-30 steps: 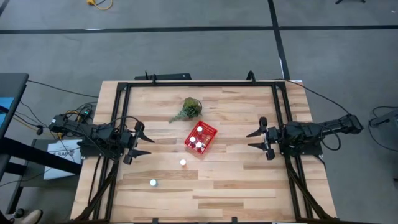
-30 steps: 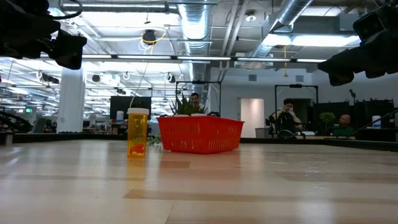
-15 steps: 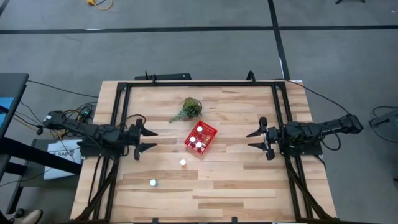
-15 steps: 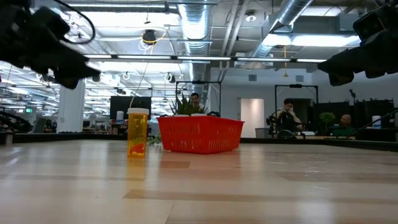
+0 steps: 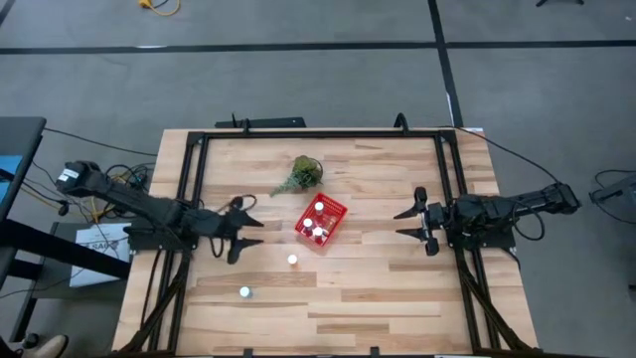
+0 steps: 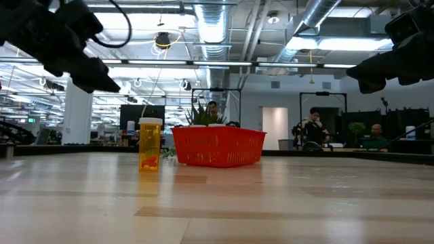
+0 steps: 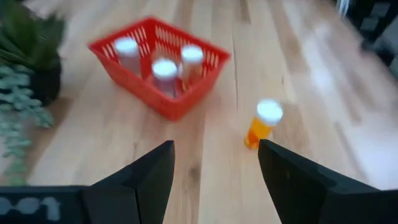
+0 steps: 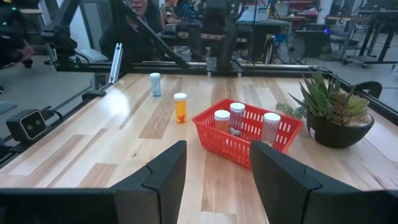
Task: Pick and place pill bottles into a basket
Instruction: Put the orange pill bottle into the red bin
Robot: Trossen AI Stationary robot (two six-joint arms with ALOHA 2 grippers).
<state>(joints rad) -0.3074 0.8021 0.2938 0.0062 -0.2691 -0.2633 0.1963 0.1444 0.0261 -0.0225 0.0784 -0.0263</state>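
The red basket [image 5: 321, 221] sits mid-table with three white-capped pill bottles [image 7: 165, 68] standing in it. An orange pill bottle [image 5: 292, 261] stands on the table near the basket; it also shows in the left wrist view [image 7: 261, 124] and the low view [image 6: 150, 144]. A paler bottle [image 5: 244, 292] stands nearer the front edge. My left gripper [image 5: 253, 232] is open and empty, above the table left of the basket and the orange bottle. My right gripper [image 5: 399, 225] is open and empty, right of the basket.
A green potted plant [image 5: 301, 174] stands just beyond the basket, toward the far edge. A black frame [image 5: 318, 132] runs round the table's edges. People sit in the room beyond the table [image 6: 313, 129]. Bare wood lies on the near right part [image 5: 388, 298].
My left gripper has reached out from the table's left edge toward the right, closing on the basket and the orange bottle, still open. The bottles and the basket have not moved.
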